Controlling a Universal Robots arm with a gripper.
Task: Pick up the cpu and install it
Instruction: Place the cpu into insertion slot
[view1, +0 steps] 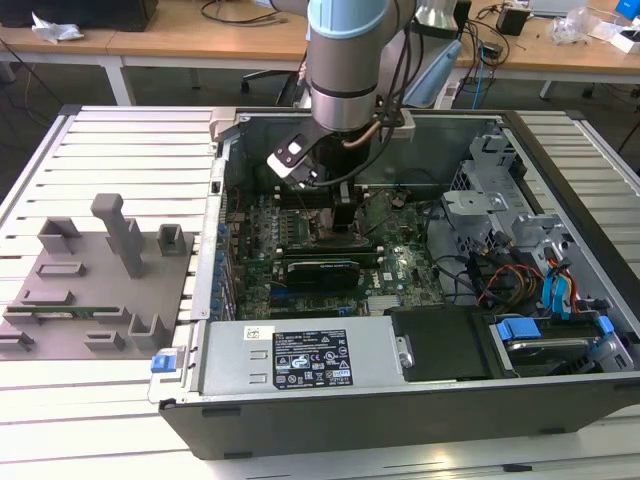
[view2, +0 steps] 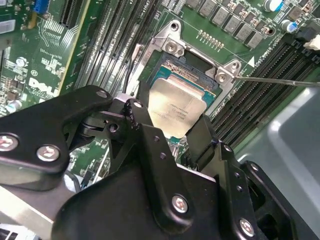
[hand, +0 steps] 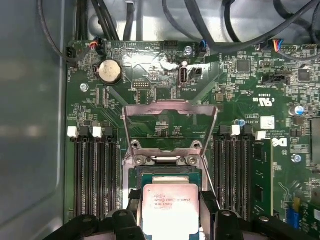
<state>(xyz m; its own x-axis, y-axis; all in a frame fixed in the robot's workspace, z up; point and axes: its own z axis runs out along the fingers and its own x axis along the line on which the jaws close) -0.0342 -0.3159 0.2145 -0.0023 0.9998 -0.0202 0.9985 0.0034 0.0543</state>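
The cpu (view2: 176, 107), a small square chip with a silvery top, sits between the black fingers (view2: 141, 122) of my gripper (view2: 169, 118), which is shut on its two opposite edges. In the first wrist view the cpu (hand: 170, 212) hovers just over the open socket (hand: 167, 172) on the green motherboard, partly covering it. The socket's metal load plate (hand: 170, 125) stands flipped up behind it. In the exterior view my gripper (view1: 343, 215) reaches down inside the open computer case (view1: 420, 400), over the board's middle.
Memory slots (hand: 95, 175) flank the socket on both sides. A black expansion card (view1: 320, 270) lies just in front of the gripper. The power supply (view1: 300, 360), drive cages and cables (view1: 520, 270) crowd the case. A grey fixture plate (view1: 95, 290) lies on the exterior view's left.
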